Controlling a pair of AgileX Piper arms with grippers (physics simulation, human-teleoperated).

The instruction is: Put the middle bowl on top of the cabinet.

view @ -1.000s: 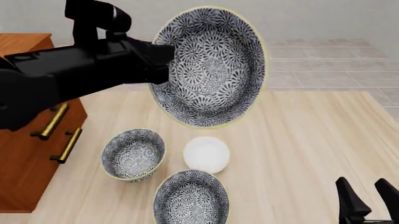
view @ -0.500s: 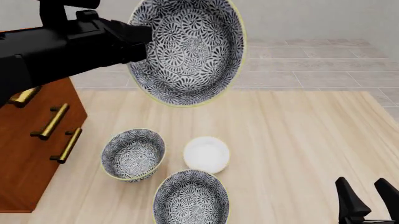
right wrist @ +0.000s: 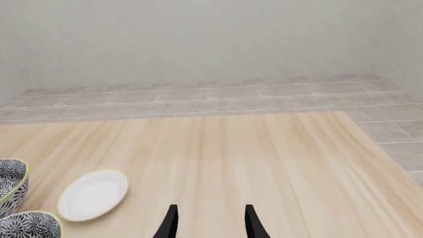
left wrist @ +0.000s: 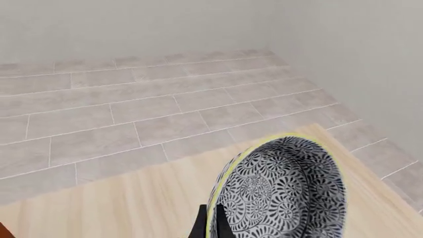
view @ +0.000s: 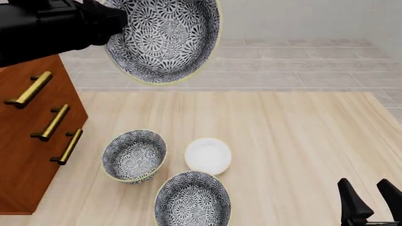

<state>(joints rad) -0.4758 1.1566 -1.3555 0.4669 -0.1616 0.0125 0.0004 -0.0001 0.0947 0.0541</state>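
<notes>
The middle bowl (view: pixel 162 40), dark floral with a pale yellow-green rim, hangs tilted on edge high above the table's far left. My left gripper (view: pixel 116 23) is shut on its rim. In the left wrist view the bowl (left wrist: pixel 284 191) fills the lower right, and the fingertips (left wrist: pixel 208 225) pinch its rim. The reddish-brown cabinet (view: pixel 31 122) with brass handles stands at the left, just left of and below the bowl; my black arm hides its top. My right gripper (view: pixel 370 200) stands open at the table's near right, holding nothing, and the right wrist view shows the same gripper (right wrist: pixel 210 225).
Two more floral bowls (view: pixel 133 155) (view: pixel 193 200) and a small white dish (view: pixel 208 155) sit on the wooden table (view: pixel 301 141) near the front left. The right wrist view shows the dish (right wrist: pixel 92 194) and the bowl rims (right wrist: pixel 10 183) (right wrist: pixel 26 225).
My left arm has carried the bowl leftward and higher, toward the cabinet. The right gripper and the things on the table have not moved.
</notes>
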